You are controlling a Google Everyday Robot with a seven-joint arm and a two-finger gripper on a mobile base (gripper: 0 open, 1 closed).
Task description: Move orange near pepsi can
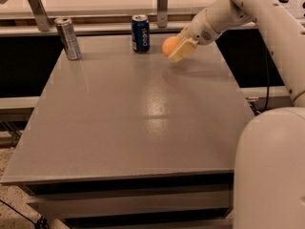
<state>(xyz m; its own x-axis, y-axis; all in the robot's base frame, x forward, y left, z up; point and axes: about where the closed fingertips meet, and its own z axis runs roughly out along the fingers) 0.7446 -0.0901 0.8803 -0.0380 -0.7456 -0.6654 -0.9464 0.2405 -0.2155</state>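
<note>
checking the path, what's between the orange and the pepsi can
Only bare table, in the camera view; the gripper holds the orange beside the pepsi can.

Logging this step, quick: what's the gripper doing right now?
Gripper: closed on the orange, close beside the pepsi can and not touching it.

A: Where does the one view look from?
B: High above the near edge of the table (119,128), angled down toward its far edge, fairly close.
A: And the gripper (178,49)?
B: Over the table's far right, clasping the orange (168,46).
</note>
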